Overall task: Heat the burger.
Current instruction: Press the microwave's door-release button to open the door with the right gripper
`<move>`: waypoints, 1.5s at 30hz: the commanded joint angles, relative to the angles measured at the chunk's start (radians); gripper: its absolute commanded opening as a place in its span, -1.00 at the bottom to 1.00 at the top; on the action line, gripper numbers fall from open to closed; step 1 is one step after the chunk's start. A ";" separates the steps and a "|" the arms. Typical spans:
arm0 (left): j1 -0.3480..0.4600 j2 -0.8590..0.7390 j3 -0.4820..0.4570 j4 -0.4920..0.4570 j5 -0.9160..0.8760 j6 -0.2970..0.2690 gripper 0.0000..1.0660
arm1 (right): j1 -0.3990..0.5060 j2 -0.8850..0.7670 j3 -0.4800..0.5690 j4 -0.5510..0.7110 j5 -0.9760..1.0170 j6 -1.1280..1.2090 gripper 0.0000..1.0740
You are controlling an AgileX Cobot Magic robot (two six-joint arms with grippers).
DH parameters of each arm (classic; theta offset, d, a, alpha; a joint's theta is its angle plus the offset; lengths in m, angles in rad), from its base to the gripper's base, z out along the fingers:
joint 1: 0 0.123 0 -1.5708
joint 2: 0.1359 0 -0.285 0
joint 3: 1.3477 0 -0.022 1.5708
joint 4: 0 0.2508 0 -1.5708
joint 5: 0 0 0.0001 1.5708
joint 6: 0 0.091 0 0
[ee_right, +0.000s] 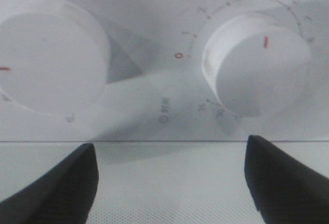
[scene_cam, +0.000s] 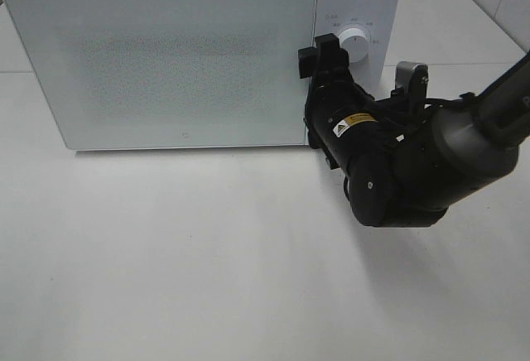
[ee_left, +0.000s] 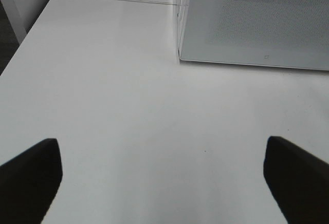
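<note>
Burger unseen, white microwave (scene_cam: 166, 55) door shut

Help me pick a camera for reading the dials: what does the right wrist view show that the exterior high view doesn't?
Right wrist only: both dials close up, the timer dial with its red pointer and numbered scale, and a second dial. Exterior high only: the whole microwave, its door shut, and the table. Both: the control panel and the right gripper, jaws apart.
</note>
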 commanded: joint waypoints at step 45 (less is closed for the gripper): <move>0.002 -0.015 0.000 -0.007 -0.002 0.000 0.85 | -0.011 -0.800 0.060 -0.406 1.622 -1.289 0.42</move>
